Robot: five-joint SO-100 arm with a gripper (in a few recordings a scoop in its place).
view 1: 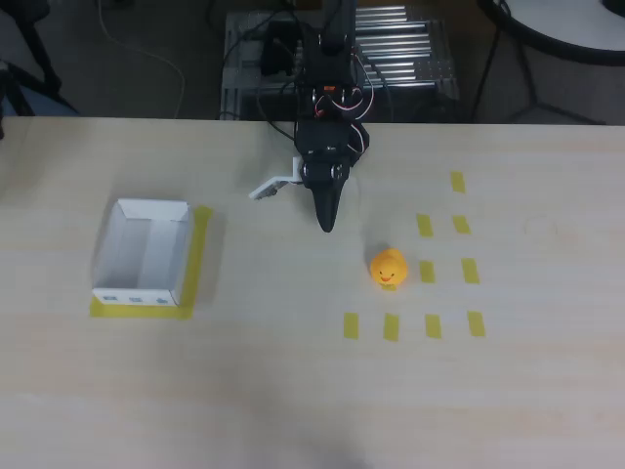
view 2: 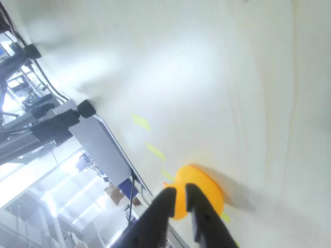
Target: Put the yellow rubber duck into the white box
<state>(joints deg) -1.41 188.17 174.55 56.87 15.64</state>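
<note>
The black two-finger hand [view 1: 327,223] hangs over the pale wooden worktop [view 1: 293,391], its dark fingers tapering to a point aimed toward the lower edge of the overhead view. In the wrist view the hand [view 2: 177,192] shows its two fingertips nearly together, with only a narrow slit between them and nothing gripped; the hand is clenched and empty.

The small rounded yellow-orange rubber duck [view 1: 388,268] sits on the worktop, near the fingertips, below and to the right of them in the overhead view, apart from them. In the wrist view the duck [view 2: 202,190] lies just behind the fingertips.

The shallow rectangular white cardboard box [view 1: 143,253] stands well apart at the left, on a border of yellow tape [view 1: 199,256]. Short yellow tape strips [view 1: 426,225] lie right of the duck.
</note>
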